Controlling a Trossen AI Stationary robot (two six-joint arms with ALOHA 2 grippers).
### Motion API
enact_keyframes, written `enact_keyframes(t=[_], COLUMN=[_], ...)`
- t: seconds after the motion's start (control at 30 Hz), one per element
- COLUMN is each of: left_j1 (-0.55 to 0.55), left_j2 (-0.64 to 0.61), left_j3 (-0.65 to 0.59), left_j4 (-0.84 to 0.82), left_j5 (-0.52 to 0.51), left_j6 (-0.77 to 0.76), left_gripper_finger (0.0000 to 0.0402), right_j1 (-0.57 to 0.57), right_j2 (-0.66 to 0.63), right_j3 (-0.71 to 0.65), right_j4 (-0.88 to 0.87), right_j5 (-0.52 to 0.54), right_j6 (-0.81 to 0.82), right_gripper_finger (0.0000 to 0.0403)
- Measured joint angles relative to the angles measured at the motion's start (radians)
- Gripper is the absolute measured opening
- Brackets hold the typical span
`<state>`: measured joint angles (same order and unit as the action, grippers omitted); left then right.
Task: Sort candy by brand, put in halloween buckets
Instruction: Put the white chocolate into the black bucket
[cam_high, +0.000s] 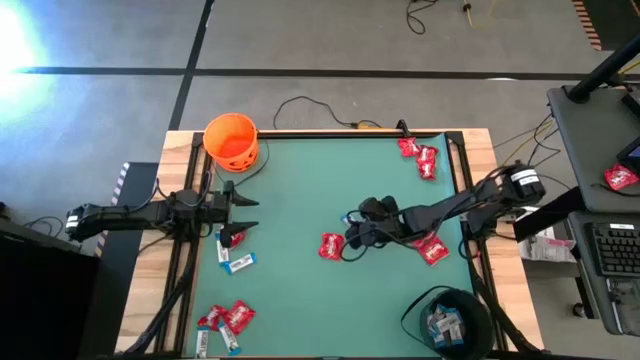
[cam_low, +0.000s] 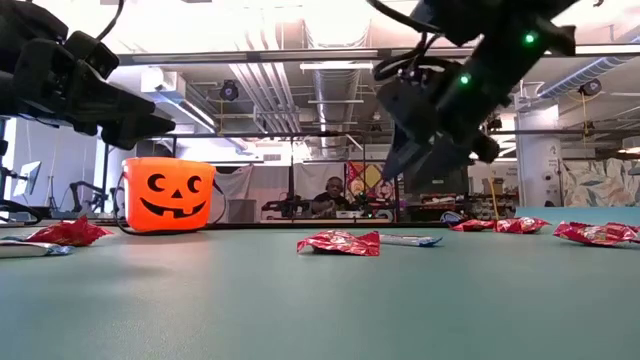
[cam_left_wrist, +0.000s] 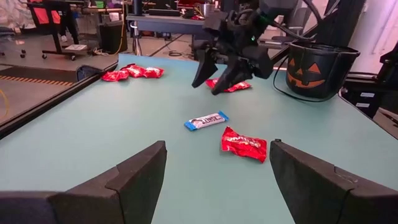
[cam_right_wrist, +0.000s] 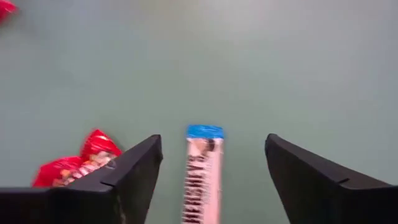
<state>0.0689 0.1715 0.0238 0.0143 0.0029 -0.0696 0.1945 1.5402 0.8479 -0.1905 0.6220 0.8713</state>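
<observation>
With my right gripper (cam_right_wrist: 211, 180) spread wide and empty, the blue bar (cam_right_wrist: 202, 171) lies between its fingers, bottom centre. Its long axis runs along the fingers, not across the gap.

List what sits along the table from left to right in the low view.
Red packet → orange bucket → red packet → blue-and-white bar → red packets → red packet.

Bright ceiling lights, glare on the floor (cam_high: 20, 40), right wrist view blurred.
</observation>
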Motion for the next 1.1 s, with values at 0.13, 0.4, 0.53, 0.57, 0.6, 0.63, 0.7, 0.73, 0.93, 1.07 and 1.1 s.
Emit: enact_keyframes(t=[0.13, 0.4, 0.53, 0.57, 0.6, 0.63, 0.7, 0.73, 0.93, 1.07, 1.1], left_j1=[0.0, 0.0, 0.0, 0.0, 0.0, 0.0, 0.0, 0.0, 0.0, 0.0, 0.0], left_j2=[0.001, 0.007, 0.009, 0.01, 0.01, 0.01, 0.01, 0.01, 0.01, 0.01, 0.011], left_j3=[0.0, 0.0, 0.0, 0.0, 0.0, 0.0, 0.0, 0.0, 0.0, 0.0, 0.0], left_j4=[0.0, 0.004, 0.006, 0.009, 0.008, 0.008, 0.008, 0.008, 0.008, 0.008, 0.008], left_j5=[0.0, 0.0, 0.0, 0.0, 0.0, 0.0, 0.0, 0.0, 0.0, 0.0, 0.0], left_j6=[0.0, 0.0, 0.0, 0.0, 0.0, 0.0, 0.0, 0.0, 0.0, 0.0, 0.0], left_gripper_finger=[0.0272, 0.0272, 0.0272, 0.0272, 0.0272, 0.0272, 0.0272, 0.0272, 0.0272, 0.0272, 0.0272], right_j1=[0.041, 0.057, 0.057, 0.057, 0.057, 0.059, 0.065, 0.071, 0.109, 0.135, 0.137], right_j2=[0.04, 0.211, 0.262, 0.273, 0.283, 0.294, 0.323, 0.337, 0.426, 0.485, 0.494], right_j3=[-0.075, -0.129, -0.129, -0.131, -0.132, -0.133, -0.133, -0.134, -0.132, -0.13, -0.13], right_j4=[0.201, 0.5, 0.532, 0.533, 0.533, 0.535, 0.552, 0.564, 0.652, 0.665, 0.666], right_j5=[0.084, 0.162, 0.209, 0.209, 0.209, 0.21, 0.217, 0.228, 0.294, 0.355, 0.355], right_j6=[-0.016, -0.159, -0.158, -0.156, -0.147, -0.133, -0.124, -0.123, -0.096, -0.05, -0.049], right_gripper_finger=[0.0302, 0.0306, 0.0299, 0.0297, 0.0297, 0.0297, 0.0297, 0.0297, 0.0279, 0.0252, 0.0245])
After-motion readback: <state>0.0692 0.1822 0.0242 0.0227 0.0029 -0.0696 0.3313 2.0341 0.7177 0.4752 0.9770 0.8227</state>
